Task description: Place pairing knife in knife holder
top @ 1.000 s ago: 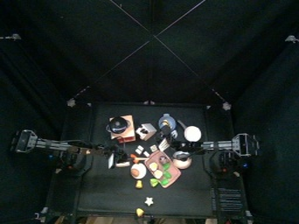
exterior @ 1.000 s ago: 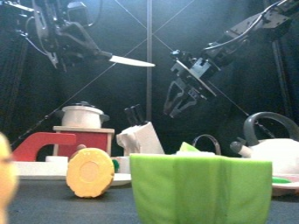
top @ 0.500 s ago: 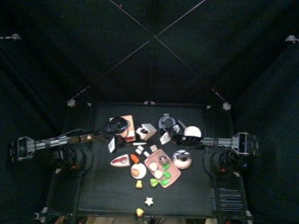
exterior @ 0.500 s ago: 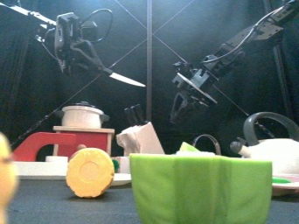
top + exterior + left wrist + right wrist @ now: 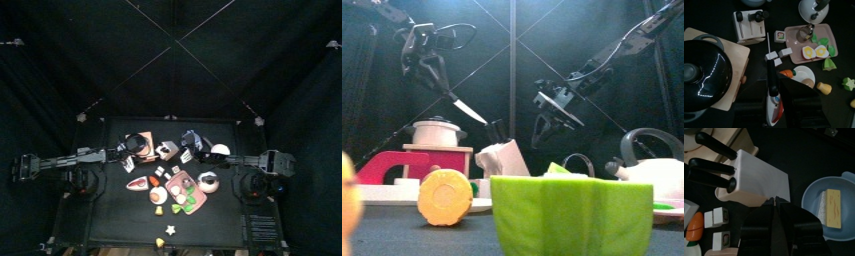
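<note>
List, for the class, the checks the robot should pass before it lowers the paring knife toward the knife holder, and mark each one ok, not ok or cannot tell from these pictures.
1. Knife held in the left gripper: ok, blade slanting down and clear of the table.
2. Blade tip over the knife holder: not ok, it hangs to the left of the holder, between it and the pot.
3. A free slot in the holder: cannot tell; black handles already fill some.
4. Right gripper clear of the knife's path: not ok, it hangs just above the holder.
5. Holder steadied by the right gripper: not ok, jaws not touching it.
</note>
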`<state>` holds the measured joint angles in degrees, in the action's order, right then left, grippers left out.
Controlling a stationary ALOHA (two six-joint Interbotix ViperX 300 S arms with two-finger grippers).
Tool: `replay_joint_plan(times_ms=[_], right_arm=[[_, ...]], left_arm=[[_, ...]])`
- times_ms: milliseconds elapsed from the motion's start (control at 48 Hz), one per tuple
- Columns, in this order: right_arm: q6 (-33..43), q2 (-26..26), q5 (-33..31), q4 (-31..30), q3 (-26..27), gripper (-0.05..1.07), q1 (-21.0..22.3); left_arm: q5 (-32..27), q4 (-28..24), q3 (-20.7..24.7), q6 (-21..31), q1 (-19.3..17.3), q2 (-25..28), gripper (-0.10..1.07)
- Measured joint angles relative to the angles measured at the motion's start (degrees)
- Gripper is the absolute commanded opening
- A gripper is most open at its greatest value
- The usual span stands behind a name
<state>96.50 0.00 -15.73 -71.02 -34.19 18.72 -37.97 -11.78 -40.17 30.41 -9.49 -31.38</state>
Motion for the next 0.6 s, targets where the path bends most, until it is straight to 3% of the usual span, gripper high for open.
replay_joint_plan(times_ms=[146,604], right_arm=[[0.0,1.85,0.09,-0.44,1.49,0.54,0.88],[0.0,3.43,1.93,-0.53,2.37,0.54,1.93]], left_arm=[[-0.09,-1.05,0.09,3.25,0.26,1.76,0.55],[1.85,-1.41,0.18,3.52,0.35,5.89,0.55]])
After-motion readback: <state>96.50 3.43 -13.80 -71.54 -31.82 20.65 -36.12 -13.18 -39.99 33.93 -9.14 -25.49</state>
